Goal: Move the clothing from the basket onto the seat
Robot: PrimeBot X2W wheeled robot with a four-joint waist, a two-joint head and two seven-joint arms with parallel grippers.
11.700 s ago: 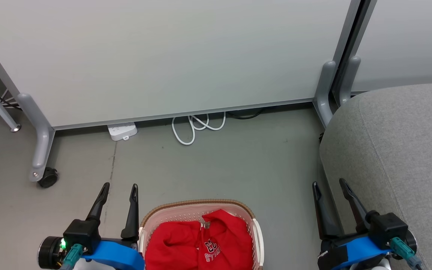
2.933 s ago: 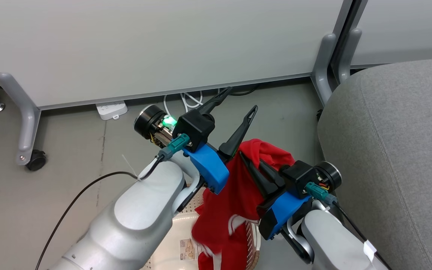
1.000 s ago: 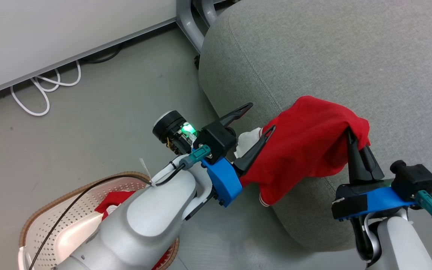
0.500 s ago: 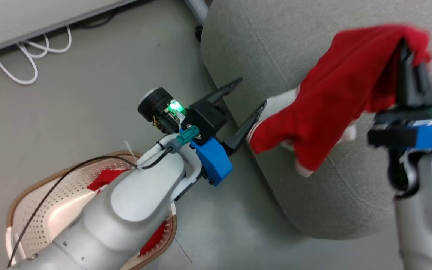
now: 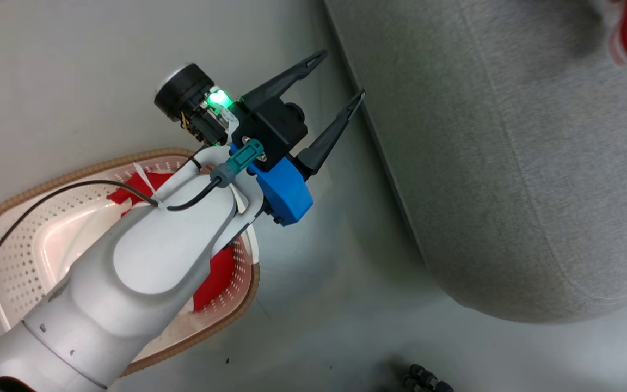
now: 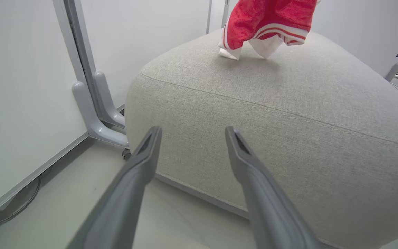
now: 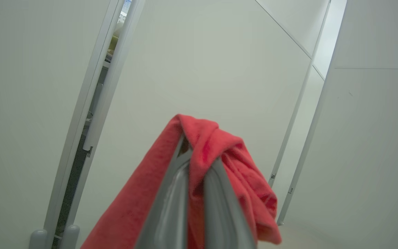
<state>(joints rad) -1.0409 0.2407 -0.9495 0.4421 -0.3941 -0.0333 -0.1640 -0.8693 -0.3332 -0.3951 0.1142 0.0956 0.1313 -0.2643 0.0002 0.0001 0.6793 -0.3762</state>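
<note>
One red garment (image 7: pixel 244 180) is clamped between the closed fingers of the right gripper (image 7: pixel 199 155) and is hung above the seat (image 6: pixel 288 121), its white hem seeming to touch the top. The left gripper (image 5: pixel 340 75) is held apart and empty beside the seat's edge. A second red garment (image 5: pixel 213 272) is seen lying in the basket (image 5: pixel 74 174).

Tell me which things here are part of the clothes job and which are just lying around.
Part of the job:
- red garment pinched in the right gripper
- second red garment in the basket
- seat
- open left gripper

Just lying about:
- partition panel
- its grey foot
- small dark parts
</note>
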